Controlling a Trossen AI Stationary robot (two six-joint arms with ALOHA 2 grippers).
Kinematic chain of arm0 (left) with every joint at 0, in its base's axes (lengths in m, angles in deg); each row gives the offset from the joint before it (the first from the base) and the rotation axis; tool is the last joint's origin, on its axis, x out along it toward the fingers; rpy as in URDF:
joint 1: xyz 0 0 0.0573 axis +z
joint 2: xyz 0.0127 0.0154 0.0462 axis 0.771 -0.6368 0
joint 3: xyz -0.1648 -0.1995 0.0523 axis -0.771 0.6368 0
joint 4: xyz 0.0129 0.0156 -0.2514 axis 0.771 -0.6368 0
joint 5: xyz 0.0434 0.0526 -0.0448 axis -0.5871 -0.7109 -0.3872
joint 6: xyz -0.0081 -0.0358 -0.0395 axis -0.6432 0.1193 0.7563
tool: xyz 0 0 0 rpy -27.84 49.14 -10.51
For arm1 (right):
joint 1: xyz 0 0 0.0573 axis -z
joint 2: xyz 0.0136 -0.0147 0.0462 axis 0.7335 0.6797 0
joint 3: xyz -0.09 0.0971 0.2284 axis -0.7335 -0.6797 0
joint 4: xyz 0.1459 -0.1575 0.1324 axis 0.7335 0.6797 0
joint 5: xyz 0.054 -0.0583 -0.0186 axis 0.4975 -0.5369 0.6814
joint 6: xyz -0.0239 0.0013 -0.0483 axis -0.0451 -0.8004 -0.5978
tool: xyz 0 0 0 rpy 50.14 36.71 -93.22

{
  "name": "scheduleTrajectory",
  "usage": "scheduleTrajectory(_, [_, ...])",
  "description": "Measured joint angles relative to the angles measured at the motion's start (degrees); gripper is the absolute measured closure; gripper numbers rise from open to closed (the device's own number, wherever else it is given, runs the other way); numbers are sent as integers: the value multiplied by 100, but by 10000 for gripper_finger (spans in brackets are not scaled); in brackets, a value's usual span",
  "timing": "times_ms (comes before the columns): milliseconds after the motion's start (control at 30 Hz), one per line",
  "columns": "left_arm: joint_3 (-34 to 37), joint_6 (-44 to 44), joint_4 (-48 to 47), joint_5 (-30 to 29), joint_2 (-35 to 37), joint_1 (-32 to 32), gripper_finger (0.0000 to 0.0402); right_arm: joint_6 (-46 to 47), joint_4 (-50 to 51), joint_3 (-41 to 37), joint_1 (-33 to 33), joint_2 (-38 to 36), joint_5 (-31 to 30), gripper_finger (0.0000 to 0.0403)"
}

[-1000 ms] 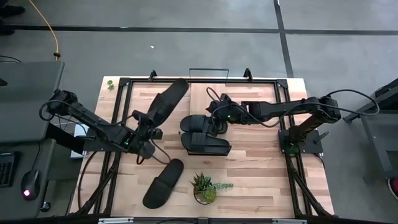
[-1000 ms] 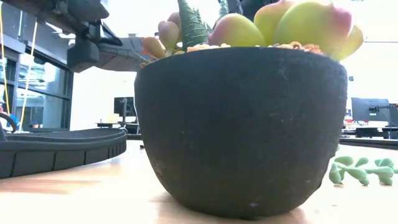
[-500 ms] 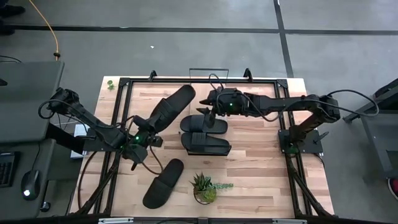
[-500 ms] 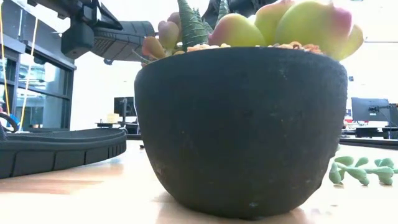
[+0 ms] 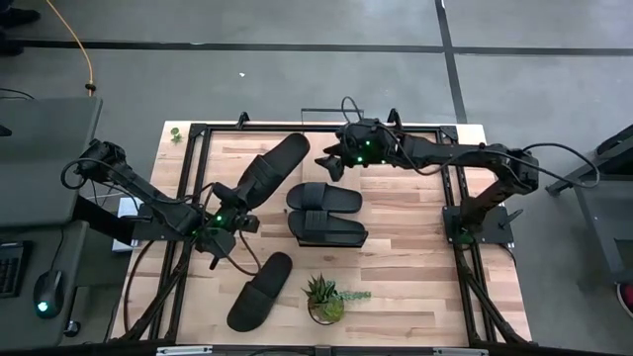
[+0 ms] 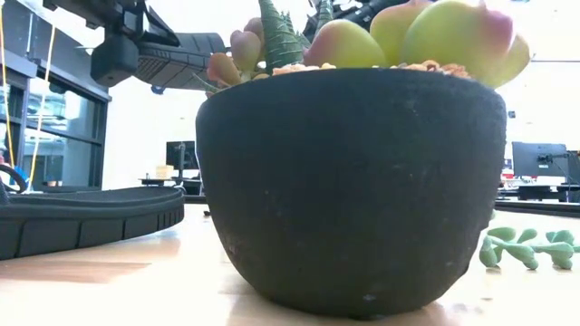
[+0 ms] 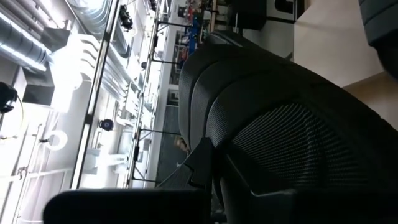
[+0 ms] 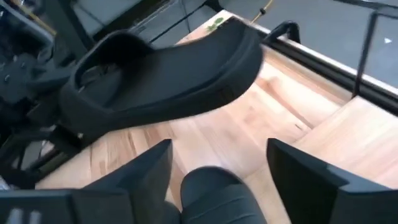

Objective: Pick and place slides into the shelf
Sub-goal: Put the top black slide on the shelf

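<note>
Slides are spread over a wooden desk seen from above: two lie side by side at the desk's middle, a third lies loose near the front edge beside a potted plant, and a fourth is raised off the desk toward the back left. The left gripper holds this fourth slide by one end, fingers closed on it; the rest of the slide angles away toward the back edge, unsupported. The right gripper hovers near the back edge, just behind the middle pair, with fingers spread wide and nothing between them. In the right wrist view the held slide hangs above bare wood in front of those open fingers. Which part of the desk is the shelf I cannot tell; a black wire frame runs along the back edge. The likely step is handing the held slide over to the right gripper. The main risk is the one-ended grip: the long free end could sag, swing or twist out of the fingers. That free end also points toward the right gripper, so the two arms could collide near the back. A low sweep could knock the middle pair out of line.
</note>
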Motion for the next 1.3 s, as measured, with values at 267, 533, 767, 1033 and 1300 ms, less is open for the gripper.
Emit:
scheduleTrajectory(267, [0,-63,262,15,0,0,397,394,-740,0,67,0,-274,112])
scheduleTrajectory(533, [2,-191,732,15,0,0,397,922,-1121,0,220,325,144,112])
scheduleTrajectory(767, [2,-213,775,105,-4,0,397,1299,-2049,-2,382,886,601,112])
scheduleTrajectory(1033, [4,-217,765,237,-4,0,397,1530,-2582,76,443,1395,959,132])
scheduleTrajectory(1300, [4,-294,744,357,-4,0,396,1444,-2611,122,443,1446,969,262])
